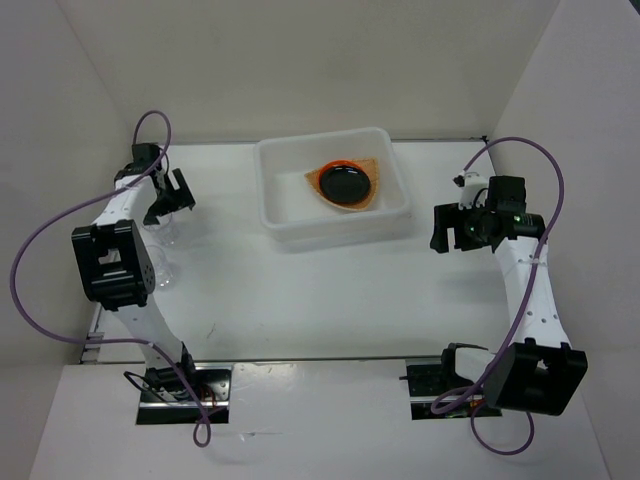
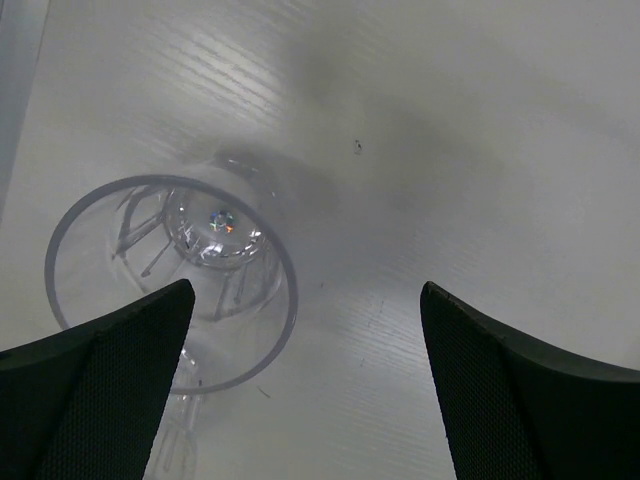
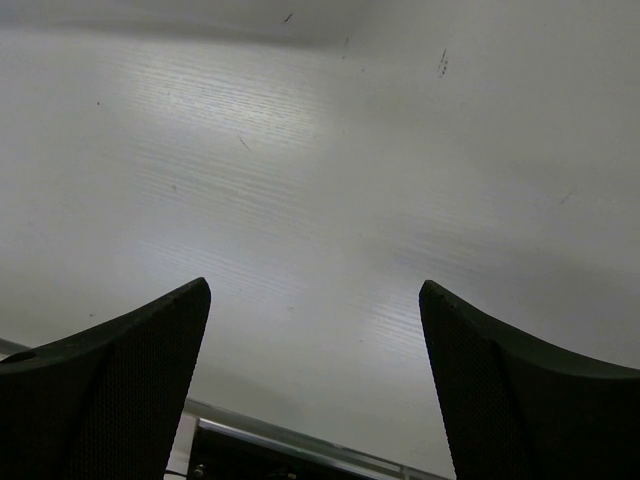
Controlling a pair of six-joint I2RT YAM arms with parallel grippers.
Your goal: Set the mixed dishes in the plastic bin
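- Nearest the near edge of the desk [image 1: 330, 300], on the left side beside the L arm: a faint clear shape [image 1: 161, 273], prob. the 2nd clear cup. Too washed out to tell its pose.
- Right hand [image 3: 315, 285]: fingers wide apart, nothing between them, only bare desk under it. It hangs near the right edge, just right of the bin.
- Clear cup [image 2: 215, 235]: stands upright on the desk near the left edge, mouth up, seen almost straight down inside. Its axis is vertical, so there is no long side to line up with.
- Left hand [image 2: 305, 288]: fingers spread full, holding nothing, poised over that cup.
- Key relation: the cup isn't centred in the gap. In the wrist view it sits off to the left, w/ the left-side finger overlapping its near rim, while the mid gap and right-side finger are over bare desk. Whether that finger touches the rim can't be told.
- Judgement: the L hand needs to shift twd the cup side before closing, so the rim ends up btwn the fingers. L arm is far nearer than R, which has the bin between it and the cup.
- Plastic bin [image 1: 335, 228]: at the far middle of the desk, to the right of the cup. It holds the tan woven tray [image 1: 377, 167], w/ the orange plate [image 1: 322, 186] on it and the black plate [image 1: 348, 183] on top.
- Judged progress: 3 dishes in, cups still out.
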